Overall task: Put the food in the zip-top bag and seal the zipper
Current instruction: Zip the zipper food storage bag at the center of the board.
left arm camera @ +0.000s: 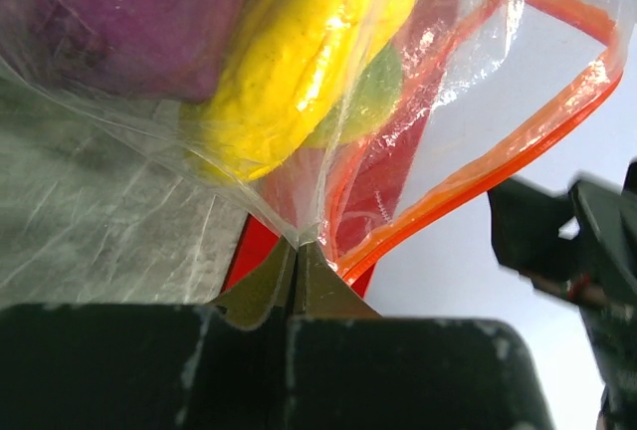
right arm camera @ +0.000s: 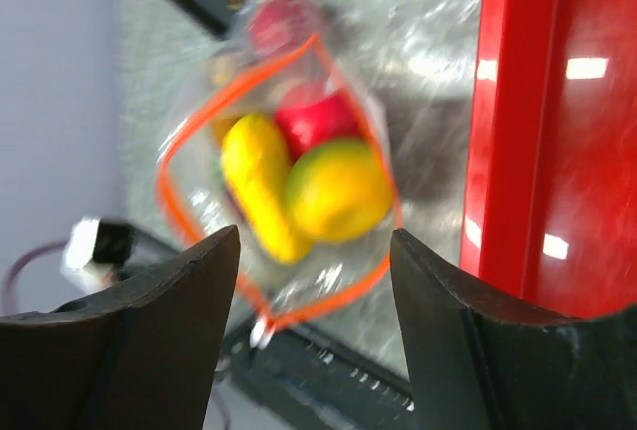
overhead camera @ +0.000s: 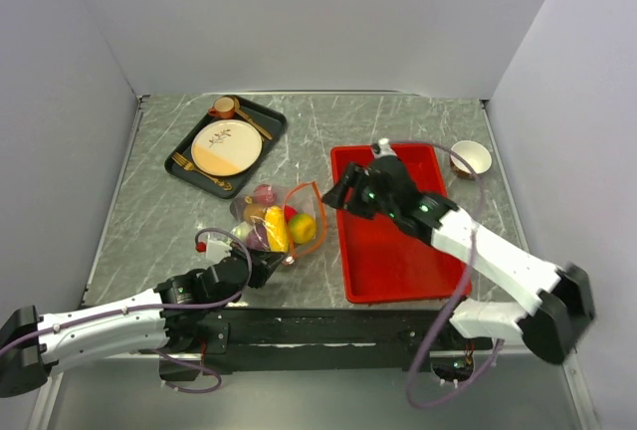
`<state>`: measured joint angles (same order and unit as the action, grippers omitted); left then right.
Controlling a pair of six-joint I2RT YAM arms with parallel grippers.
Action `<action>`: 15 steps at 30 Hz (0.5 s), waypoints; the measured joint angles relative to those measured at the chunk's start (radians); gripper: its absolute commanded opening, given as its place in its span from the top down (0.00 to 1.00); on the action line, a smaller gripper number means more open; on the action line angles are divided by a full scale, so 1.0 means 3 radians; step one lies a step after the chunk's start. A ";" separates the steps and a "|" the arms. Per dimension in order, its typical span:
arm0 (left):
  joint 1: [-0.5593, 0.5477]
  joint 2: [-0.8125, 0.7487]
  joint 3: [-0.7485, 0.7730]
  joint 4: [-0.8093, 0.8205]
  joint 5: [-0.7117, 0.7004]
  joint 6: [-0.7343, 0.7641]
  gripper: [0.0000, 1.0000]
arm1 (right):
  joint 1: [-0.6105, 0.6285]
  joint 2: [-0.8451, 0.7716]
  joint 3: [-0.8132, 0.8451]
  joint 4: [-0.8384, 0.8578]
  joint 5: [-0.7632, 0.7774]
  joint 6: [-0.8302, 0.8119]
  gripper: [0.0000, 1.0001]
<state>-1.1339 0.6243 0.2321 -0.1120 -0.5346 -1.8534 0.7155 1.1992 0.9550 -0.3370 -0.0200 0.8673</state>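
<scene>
The zip-top bag [overhead camera: 261, 213] lies near the table's middle, its clear film bulging with the food [overhead camera: 276, 229] (yellow, orange-green, red and purple pieces show through). The zipper [overhead camera: 321, 216] loops wide apart along the mouth, which faces 3 o'clock. At the bag's 6 o'clock the left gripper [overhead camera: 271, 263] has its fingers clenched on a corner of the film. At 2 o'clock the right gripper [overhead camera: 348, 191] hangs over the red tray's [overhead camera: 393, 251] left rim, fingers spread, nothing between them. A black tray [overhead camera: 271, 123] carrying a plate [overhead camera: 227, 145] sits at 11 o'clock.
</scene>
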 measured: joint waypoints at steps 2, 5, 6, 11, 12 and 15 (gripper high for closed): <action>0.0000 0.0004 0.0000 0.0014 -0.0015 0.0076 0.99 | 0.0065 -0.0309 -0.0205 0.0009 -0.0011 0.0104 0.35; 0.0000 0.0025 0.0000 0.0065 -0.0025 0.0224 0.99 | 0.0203 -0.0587 -0.0533 0.0103 -0.0130 0.0313 0.40; 0.0000 0.0037 0.0000 0.0095 -0.0031 0.0298 0.99 | 0.0261 -0.0641 -0.0649 0.0136 -0.0181 0.0397 0.43; 0.0000 0.0140 0.0000 0.0258 -0.0029 0.0664 0.99 | 0.0673 -0.0660 -0.1077 0.0340 -0.0328 0.0802 0.47; 0.0000 0.0158 0.0000 0.0295 -0.0027 0.0738 0.99 | 0.0732 -0.0645 -0.1094 0.0360 -0.0340 0.0844 0.47; 0.0000 0.0206 0.0000 0.0385 -0.0013 0.0919 0.99 | 0.0952 -0.0546 -0.1096 0.0563 -0.0355 0.0987 0.48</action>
<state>-1.1339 0.6861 0.2321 0.0036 -0.5385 -1.5776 1.0012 1.0355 0.6262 -0.1680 -0.1265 1.1633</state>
